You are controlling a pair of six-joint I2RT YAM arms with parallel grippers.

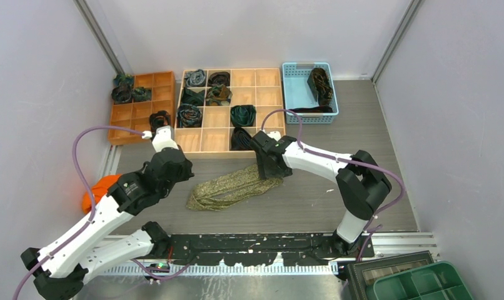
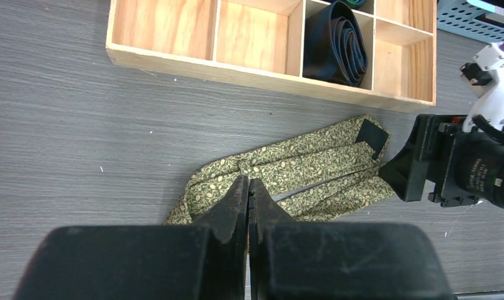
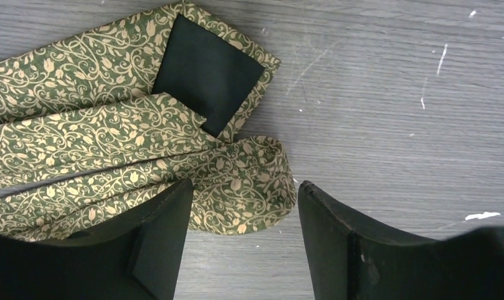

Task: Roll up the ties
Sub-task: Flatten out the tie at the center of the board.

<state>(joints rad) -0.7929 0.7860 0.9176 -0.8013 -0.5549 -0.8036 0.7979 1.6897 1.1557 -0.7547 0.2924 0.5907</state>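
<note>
While the left tool (image 2: pixel 248 187) hovers pressed together, the right tool (image 3: pixel 243 200) stands apart astride one end of the olive-gold tie (image 1: pixel 234 186).

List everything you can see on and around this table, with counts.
Olive-gold tie: one, green-gold vine print, folded flat at table centre.
Wooden tray: one, pale wood, back centre.
Rolled ties: about seven, blue-grey, dark green and black, in the wooden tray.
Orange tray: one, back left.
Dark ties: about four, in the orange tray.
Blue basket: one, back right.
Dark ties: two, in the basket.
Orange object: one, left edge, partly hidden.
Green bin: one, near right corner.
Dark box: one, beside the bin.
Left gripper: black, shut, left of the tie.
Right gripper: black, open, astride the tie's folded end.
</note>
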